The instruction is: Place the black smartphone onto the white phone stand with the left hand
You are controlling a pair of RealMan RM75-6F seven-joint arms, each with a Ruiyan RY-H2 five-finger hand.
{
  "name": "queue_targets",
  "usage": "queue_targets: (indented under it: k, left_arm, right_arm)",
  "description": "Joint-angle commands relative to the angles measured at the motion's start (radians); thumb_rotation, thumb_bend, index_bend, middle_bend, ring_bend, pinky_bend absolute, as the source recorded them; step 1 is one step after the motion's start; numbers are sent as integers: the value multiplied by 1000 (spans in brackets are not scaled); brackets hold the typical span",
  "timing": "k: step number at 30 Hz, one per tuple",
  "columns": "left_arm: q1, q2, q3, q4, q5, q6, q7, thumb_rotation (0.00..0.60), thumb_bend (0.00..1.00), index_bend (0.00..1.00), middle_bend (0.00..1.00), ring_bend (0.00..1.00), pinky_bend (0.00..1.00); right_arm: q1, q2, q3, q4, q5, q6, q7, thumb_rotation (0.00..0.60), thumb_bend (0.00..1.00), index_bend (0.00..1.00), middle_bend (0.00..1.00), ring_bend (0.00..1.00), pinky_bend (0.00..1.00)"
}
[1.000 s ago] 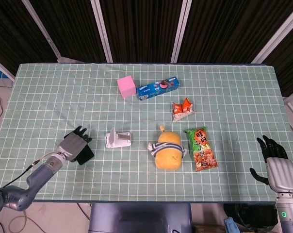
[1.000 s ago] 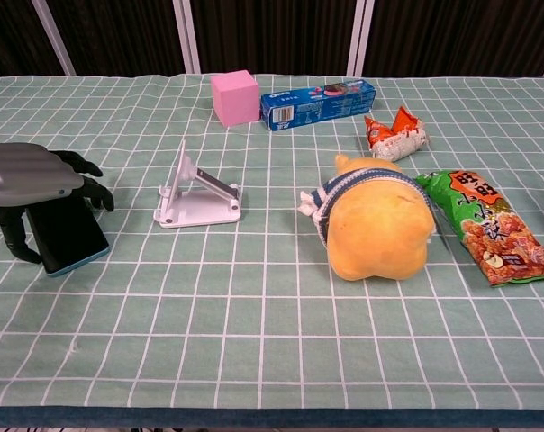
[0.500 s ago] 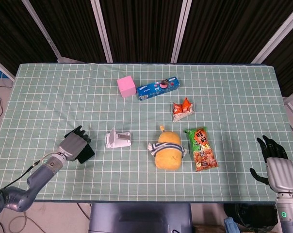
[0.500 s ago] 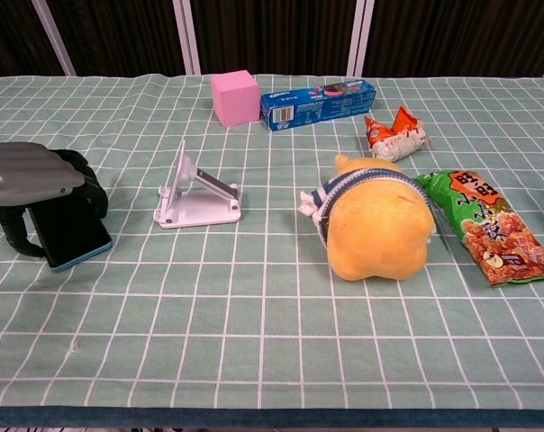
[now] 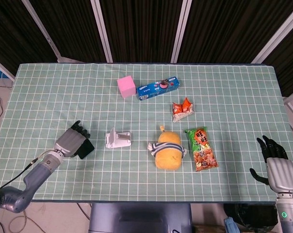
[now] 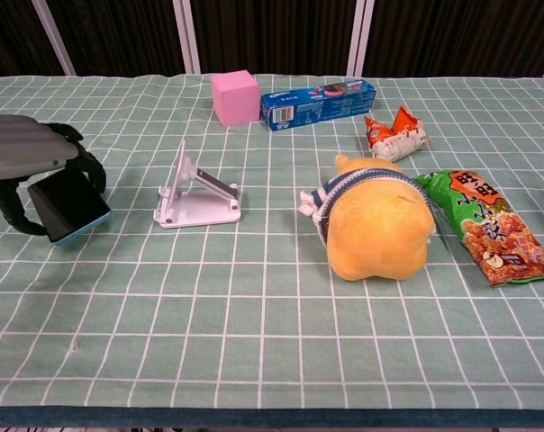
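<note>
The black smartphone [image 6: 69,206] with a light blue edge is held in my left hand [image 6: 29,166], lifted and tilted just above the cloth at the left. In the head view the left hand [image 5: 71,142] covers most of the smartphone [image 5: 86,149]. The white phone stand [image 6: 194,195] sits on the table a short way to the right of the phone, and shows as the white phone stand [image 5: 118,139] in the head view. My right hand [image 5: 276,165] hangs off the table's front right corner with fingers apart, holding nothing.
A yellow plush toy [image 6: 376,225] lies right of the stand, with a green snack bag [image 6: 487,227] beside it. Further back are an orange snack packet [image 6: 395,132], a blue cookie box [image 6: 318,103] and a pink cube [image 6: 234,96]. The green checked tablecloth [image 6: 254,342] covers the table.
My left hand has closed its fingers round the smartphone and raised it off the cloth, tilting it. The right hand has not moved.
</note>
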Motion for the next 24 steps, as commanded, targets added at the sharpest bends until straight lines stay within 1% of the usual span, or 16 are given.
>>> queue_targets:
  k: [1, 6, 11, 15, 19, 22, 24]
  left_arm:
    - [8, 15, -14, -23, -6, 27, -10, 600, 494, 638, 661, 192, 75]
    - [20, 35, -41, -64, -9, 88, -17, 600, 505, 635, 662, 194, 76]
    - [54, 23, -88, -127, -33, 186, -59, 600, 505, 633, 661, 194, 76]
    - [86, -2, -144, -199, -107, 249, -134, 600, 506, 623, 659, 194, 76]
    - [110, -20, -196, -267, -188, 291, -206, 600, 506, 622, 657, 194, 76]
    - [120, -28, -222, -307, -241, 304, -242, 600, 506, 617, 654, 194, 76]
    - [127, -40, -249, -340, -286, 307, -291, 600, 505, 617, 654, 194, 75]
  right_arm:
    - [0, 0, 0, 1, -1, 0, 2, 600, 340, 0, 0, 0, 119]
    - [0, 0, -1, 2, -2, 1, 6, 600, 340, 0, 0, 0, 119]
    - [-1, 0, -1, 3, -3, 1, 8, 600, 341, 0, 0, 0, 119]
    - [-1, 0, -1, 3, -4, 2, 9, 600, 340, 0, 0, 0, 119]
    - [-1, 1, -1, 3, -4, 2, 11, 600, 341, 0, 0, 0, 119]
    - [-1, 0, -1, 3, -4, 2, 11, 600, 340, 0, 0, 0, 119]
    - [-1, 0, -1, 3, -4, 2, 11, 600, 340, 0, 0, 0, 119]
